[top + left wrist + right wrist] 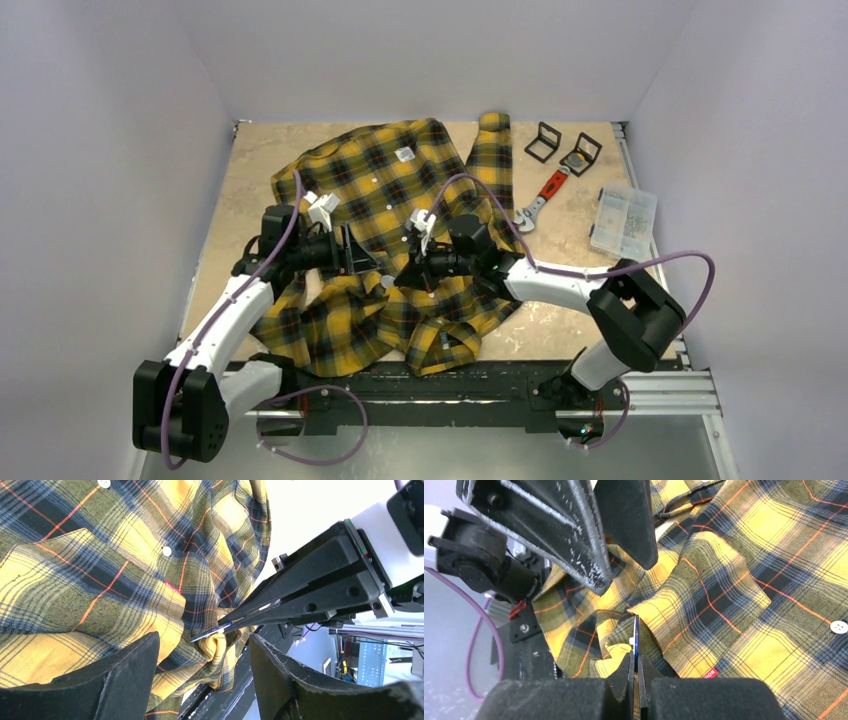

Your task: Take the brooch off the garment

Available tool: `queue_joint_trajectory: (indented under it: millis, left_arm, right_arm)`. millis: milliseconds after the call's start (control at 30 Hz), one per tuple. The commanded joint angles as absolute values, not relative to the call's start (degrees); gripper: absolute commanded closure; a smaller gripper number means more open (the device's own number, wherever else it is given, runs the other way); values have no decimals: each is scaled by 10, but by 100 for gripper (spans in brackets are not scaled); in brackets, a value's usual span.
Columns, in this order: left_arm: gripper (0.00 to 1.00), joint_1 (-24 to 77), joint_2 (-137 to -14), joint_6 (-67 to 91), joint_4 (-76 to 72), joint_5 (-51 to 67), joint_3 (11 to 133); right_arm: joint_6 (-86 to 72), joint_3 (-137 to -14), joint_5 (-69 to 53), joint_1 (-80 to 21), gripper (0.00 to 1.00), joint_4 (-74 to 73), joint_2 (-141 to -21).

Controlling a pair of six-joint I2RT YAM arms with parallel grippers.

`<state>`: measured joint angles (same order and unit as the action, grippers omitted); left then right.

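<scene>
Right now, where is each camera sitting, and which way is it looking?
Top external: high behind the arms, looking down on the table and plaid shirt; both arms show, left hand and right hand.
Left wrist: mounted by the left hand, looking past its own open fingers at the right hand pinching a thin blue piece, likely the brooch.
Right wrist: mounted by the right hand, looking past its own shut fingers at that piece, left hand above.
Shared: both wrist views show the brooch and shirt.
</scene>
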<state>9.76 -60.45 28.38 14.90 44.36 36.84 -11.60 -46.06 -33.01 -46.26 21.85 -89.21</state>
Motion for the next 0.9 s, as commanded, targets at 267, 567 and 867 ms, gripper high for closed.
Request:
queue_joint_trajectory:
  millis: [267,567,867]
  left_arm:
    - [33,88,-598,267,163,434,374]
    - [32,87,-597,259,175,429,377]
    - [24,66,-596,196,217,436,418]
  right_arm:
    - [41,-447,-209,-493,100,194,-869]
    - [48,-453,-164,-493,100,187,-869]
    - [-33,-522,-293,-391,100,144,-854]
